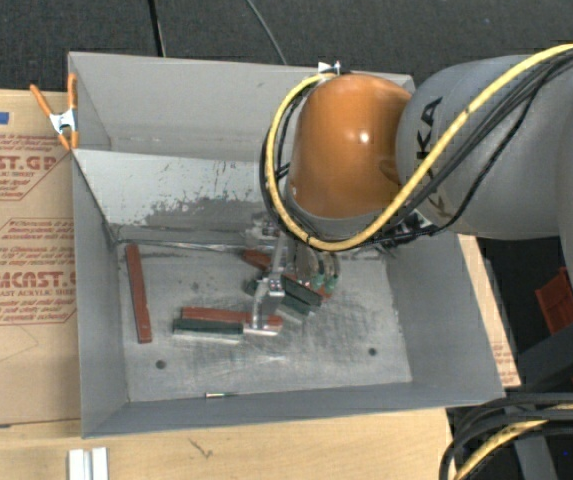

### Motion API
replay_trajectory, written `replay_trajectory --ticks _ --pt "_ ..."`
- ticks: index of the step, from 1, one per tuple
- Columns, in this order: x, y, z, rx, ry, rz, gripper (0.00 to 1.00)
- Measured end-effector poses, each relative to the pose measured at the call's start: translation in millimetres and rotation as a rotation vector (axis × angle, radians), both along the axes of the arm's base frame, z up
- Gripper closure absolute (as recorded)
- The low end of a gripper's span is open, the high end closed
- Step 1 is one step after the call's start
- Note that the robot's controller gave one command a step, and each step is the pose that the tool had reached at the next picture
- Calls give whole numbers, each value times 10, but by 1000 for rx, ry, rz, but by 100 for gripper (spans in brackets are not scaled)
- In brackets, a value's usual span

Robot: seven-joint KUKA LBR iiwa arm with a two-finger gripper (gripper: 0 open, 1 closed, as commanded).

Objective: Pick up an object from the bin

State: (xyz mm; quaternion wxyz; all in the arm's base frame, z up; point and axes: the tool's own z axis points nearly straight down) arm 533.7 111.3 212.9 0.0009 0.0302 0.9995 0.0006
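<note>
My gripper hangs under the orange wrist cover, low over the middle of the bin floor. Its silver lower end sits at the right end of a reddish-brown bar that lies flat and crosswise on the floor, with a grey-green strip along its near side. A small dark red and green piece shows right beside the gripper; whether it is held I cannot tell. Another small reddish piece lies just behind the gripper, partly hidden by the cover.
A long reddish-brown stick lies lengthwise near the bin's left wall. The arm and its orange cover hang over the bin's right and back part.
</note>
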Motion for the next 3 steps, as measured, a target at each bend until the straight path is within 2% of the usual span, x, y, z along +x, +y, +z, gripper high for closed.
replay_trajectory --ticks 1,2,3 --pt "0 0 0 0 0 0 0" --pt "-198 24 -670 0 -4 35 0" --pt "-410 187 -1360 -1 -4 205 0"
